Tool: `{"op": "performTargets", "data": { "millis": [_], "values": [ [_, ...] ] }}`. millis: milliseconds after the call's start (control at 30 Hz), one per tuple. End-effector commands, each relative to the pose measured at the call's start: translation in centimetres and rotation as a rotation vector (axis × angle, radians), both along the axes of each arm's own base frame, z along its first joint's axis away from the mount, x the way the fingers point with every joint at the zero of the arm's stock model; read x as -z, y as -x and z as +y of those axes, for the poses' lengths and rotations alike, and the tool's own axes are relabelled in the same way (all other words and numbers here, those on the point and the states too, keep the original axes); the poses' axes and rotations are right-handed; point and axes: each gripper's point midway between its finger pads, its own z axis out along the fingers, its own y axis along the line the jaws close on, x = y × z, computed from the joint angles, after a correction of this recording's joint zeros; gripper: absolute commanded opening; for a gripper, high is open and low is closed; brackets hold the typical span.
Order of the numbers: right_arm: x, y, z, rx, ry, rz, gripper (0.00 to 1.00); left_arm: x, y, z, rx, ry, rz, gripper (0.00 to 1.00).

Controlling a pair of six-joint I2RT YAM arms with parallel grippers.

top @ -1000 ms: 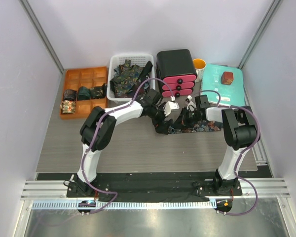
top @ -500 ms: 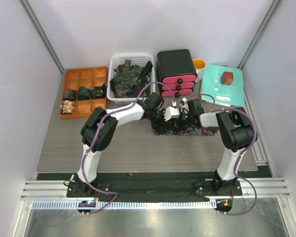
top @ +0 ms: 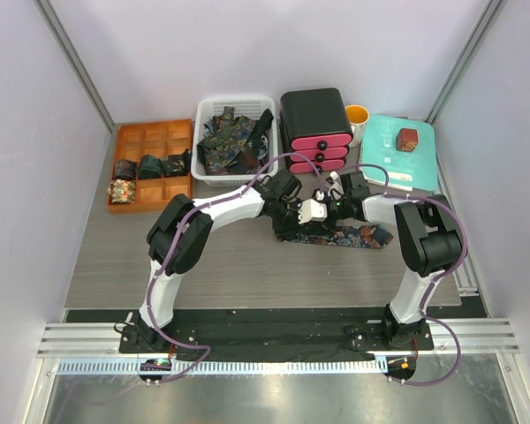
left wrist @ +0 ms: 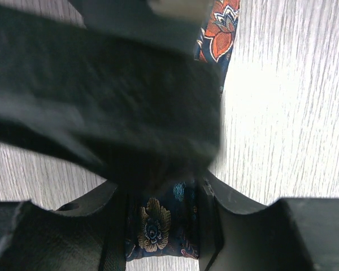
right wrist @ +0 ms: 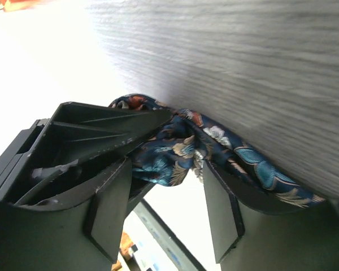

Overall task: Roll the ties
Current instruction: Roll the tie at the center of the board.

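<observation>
A dark floral tie (top: 349,235) lies across the middle of the table, its left part bunched up between my two grippers. My left gripper (top: 311,212) is shut on that bunched fabric. In the left wrist view the tie (left wrist: 158,223) fills the gap between the fingers of the left gripper (left wrist: 161,209). My right gripper (top: 332,200) faces it from the right. In the right wrist view the right gripper (right wrist: 166,169) stands open, and the tie (right wrist: 175,149) touches its fingertips without being pinched. More ties (top: 230,137) fill the white basket (top: 205,113). Four rolled ties (top: 150,165) sit in the orange tray (top: 150,132).
A black cabinet with pink drawers (top: 316,132) stands just behind the grippers. A yellow cup (top: 358,115) is to its right. A teal board (top: 405,163) at the back right carries a small red-brown box (top: 407,139). Grey walls close in both sides.
My left gripper has closed on the bunched tie. My right gripper has opened and let go of it. Both grippers have shifted a little.
</observation>
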Motion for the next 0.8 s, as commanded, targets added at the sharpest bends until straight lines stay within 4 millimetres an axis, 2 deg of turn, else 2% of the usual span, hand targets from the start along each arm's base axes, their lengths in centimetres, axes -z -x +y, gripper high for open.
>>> {"op": "performTargets", "data": {
  "millis": [0,100,200,267,300,400,467,500,667,767],
  "values": [
    [-1.7,0.7,1.6,-0.014,-0.075,0.004,0.6,4.1,1.5,3.7,-0.011,-0.197,0.076,0.31],
    [-1.7,0.9,2.5,-0.026,-0.098,-0.003,0.6,4.1,1.4,3.6,-0.014,-0.197,0.076,0.31],
    [-0.6,1.2,2.8,-0.034,-0.076,0.008,0.58,4.1,1.3,3.4,-0.017,-0.195,0.077,0.31],
    [0.4,1.0,2.5,-0.027,-0.047,0.009,0.53,4.2,1.2,3.3,-0.018,-0.194,0.077,0.32],
    [0.7,0.9,2.4,-0.027,-0.032,0.011,0.4,4.1,1.2,3.4,-0.018,-0.196,0.077,0.32],
    [2.6,1.1,1.2,-0.03,0.041,0.034,0.17,4.1,1.4,3.5,-0.016,-0.199,0.077,0.34],
    [3.5,1.6,0.4,-0.029,0.074,0.058,0.1,3.8,1.4,3.6,-0.018,-0.194,0.072,0.35],
    [3.8,1.5,-0.2,-0.018,0.09,0.059,0.03,3.8,1.4,3.6,-0.016,-0.192,0.075,0.36],
    [4.4,1.9,-1.6,-0.014,0.13,0.072,0.01,2.7,1.1,3.6,-0.032,-0.15,0.084,0.44],
    [4.8,2.2,-2.3,-0.014,0.154,0.077,0.01,1.1,0.5,3.1,-0.052,-0.09,0.082,0.58]
  ]
}}
